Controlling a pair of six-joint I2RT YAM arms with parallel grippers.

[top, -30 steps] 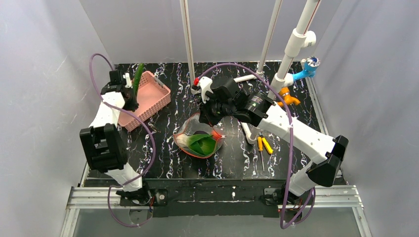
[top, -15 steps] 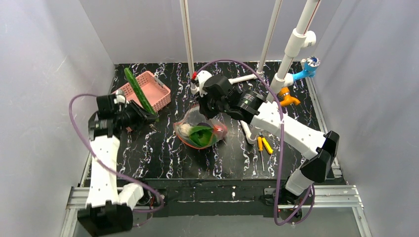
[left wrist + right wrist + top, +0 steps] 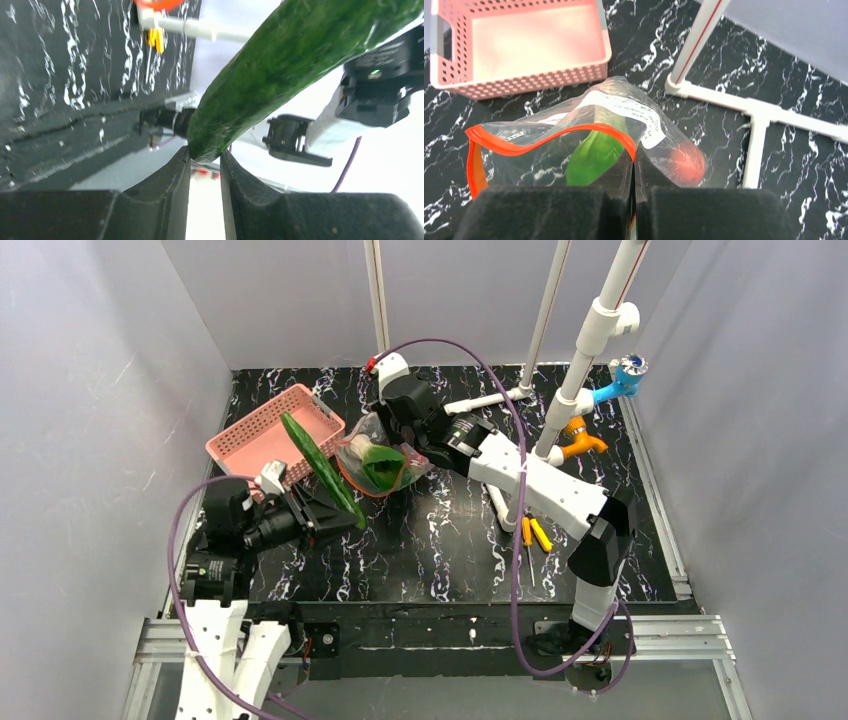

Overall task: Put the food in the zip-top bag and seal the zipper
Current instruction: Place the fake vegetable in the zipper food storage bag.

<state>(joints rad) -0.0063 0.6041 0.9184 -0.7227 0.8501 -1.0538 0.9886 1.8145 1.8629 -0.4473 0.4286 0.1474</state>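
Observation:
My left gripper (image 3: pixel 340 520) is shut on the lower end of the slim green cucumber (image 3: pixel 320 468), which slants up and back toward the basket; in the left wrist view the cucumber (image 3: pixel 295 55) sits pinched at the fingertips (image 3: pixel 205 157). My right gripper (image 3: pixel 392 445) is shut on the zip-top bag's (image 3: pixel 378 465) red-orange zipper (image 3: pixel 549 137) rim, holding its mouth open. Inside the bag lie the green bok choy (image 3: pixel 594 155) and the orange-red tomato (image 3: pixel 686 162). The eggplant is not in view.
The pink perforated basket (image 3: pixel 268 430) stands at the back left, just left of the bag, and looks empty (image 3: pixel 524 45). White pipe frame (image 3: pixel 520 395) rises behind and to the right. Yellow-handled tools (image 3: pixel 535 533) lie on the black marbled table right of centre.
My left arm swung forward and up, carrying the cucumber out of the basket toward the front left. My right gripper pulled the bag back and left, close to the basket.

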